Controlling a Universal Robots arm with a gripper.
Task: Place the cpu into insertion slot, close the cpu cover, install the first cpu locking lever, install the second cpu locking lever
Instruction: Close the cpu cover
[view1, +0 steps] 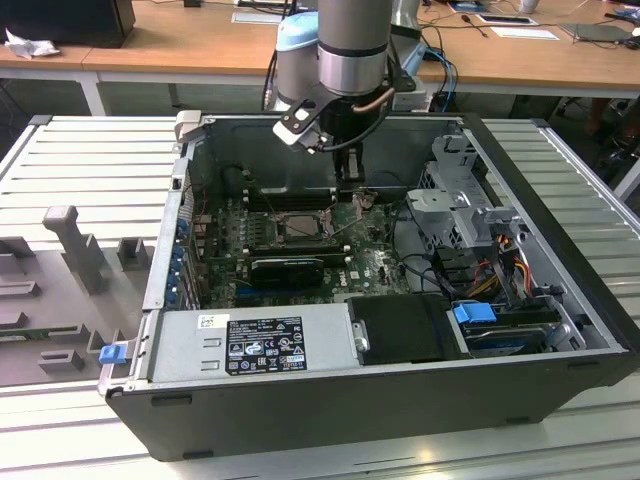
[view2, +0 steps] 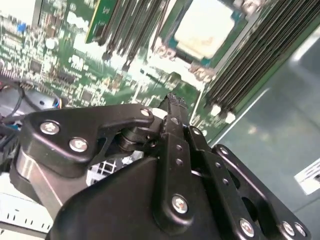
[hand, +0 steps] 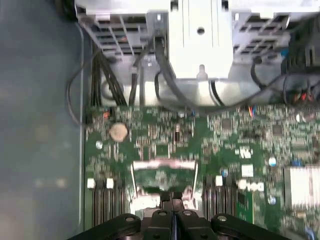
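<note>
Scene: An open computer case (view1: 330, 400) is shown lying on its side. A robot arm (view1: 352, 40) is lowered into it over the green circuit board (hand: 235, 135).

Pincer: The pincer (hand: 171, 202) is seen clenched in both wrist views, its two black fingers pressed together. Nothing is seen gripped between them. Whether the tips touch the board cannot be told.

Cpu: The cpu (view2: 205, 27), a pale square chip, is seen lying flat inside the insertion slot (view1: 300, 222), a little beyond the pincer's tips and apart from them.

Insertion slot: In the exterior view it is found just beside the pincer, on the exterior view's left of it. It is nearer to the pincer than the long black card (view1: 287, 268).

Cpu cover: The cpu cover (hand: 162, 164) is glimpsed as a thin silvery frame around the slot, straight ahead of the pincer. Whether it is folded down flat or raised cannot be told.

Nearby: Dark memory slots (view2: 245, 55) are ranged alongside the slot. A coin battery (hand: 118, 131) is set farther ahead of the pincer.

Done: The seating of the chip is judged finished, since it rests in the slot and is not held.

Left: The closing of the frame is unconfirmed, and both latching steps are judged outstanding.
</note>
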